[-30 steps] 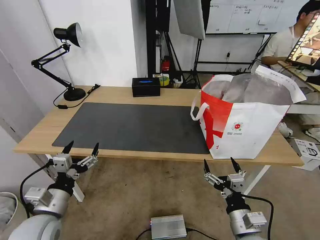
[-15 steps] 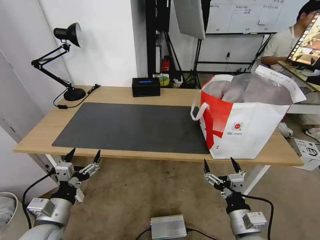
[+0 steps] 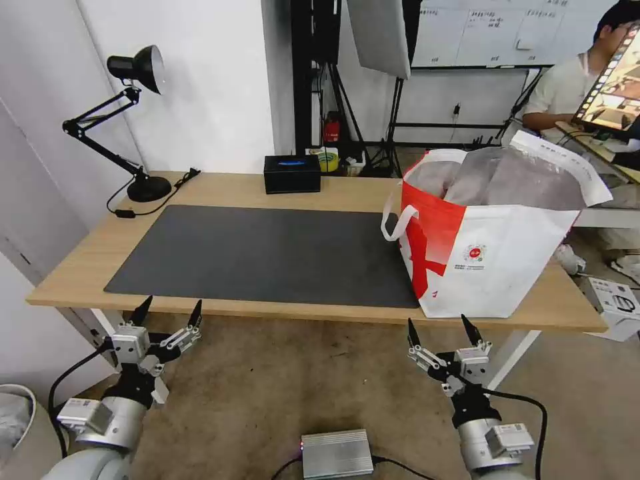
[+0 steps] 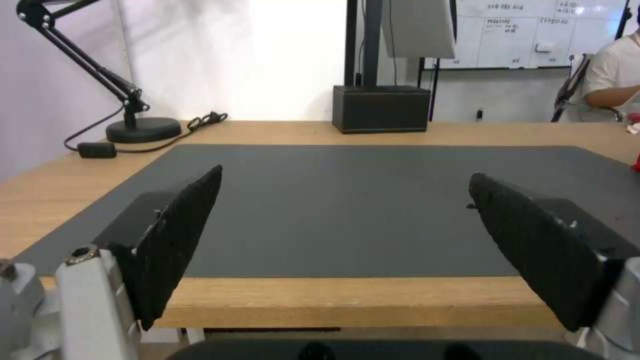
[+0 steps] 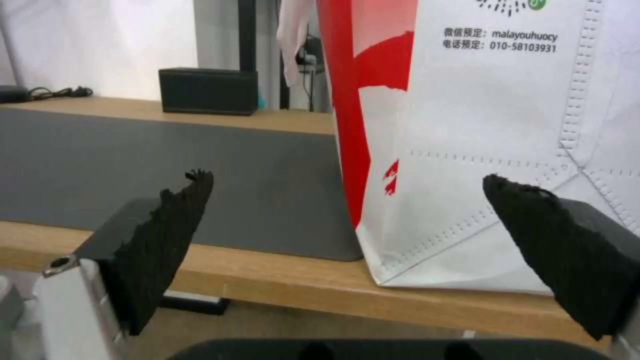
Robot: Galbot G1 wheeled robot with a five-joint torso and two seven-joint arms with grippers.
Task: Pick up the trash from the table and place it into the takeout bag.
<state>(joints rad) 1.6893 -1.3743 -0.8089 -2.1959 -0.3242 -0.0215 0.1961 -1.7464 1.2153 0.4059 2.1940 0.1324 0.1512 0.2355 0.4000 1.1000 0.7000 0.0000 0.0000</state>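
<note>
Left end effector (image 3: 168,307) lowered, takeout bag (image 3: 493,260) far right.

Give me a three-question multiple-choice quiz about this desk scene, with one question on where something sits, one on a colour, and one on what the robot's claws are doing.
1. Where does the takeout bag stand?
A. at the table's right end
B. on the floor
C. beside the lamp

2. What colour is the mat?
A. green
B. dark grey
C. white

3. How are the left gripper and right gripper?
A. both shut on trash
B. one open, one shut
C. both open and holding nothing

Answers:
1. A, as the bag sits on the table at its right end.
2. B, a dark grey rectangle.
3. C, as both are held in front of the near edge with fingers spread.
</note>
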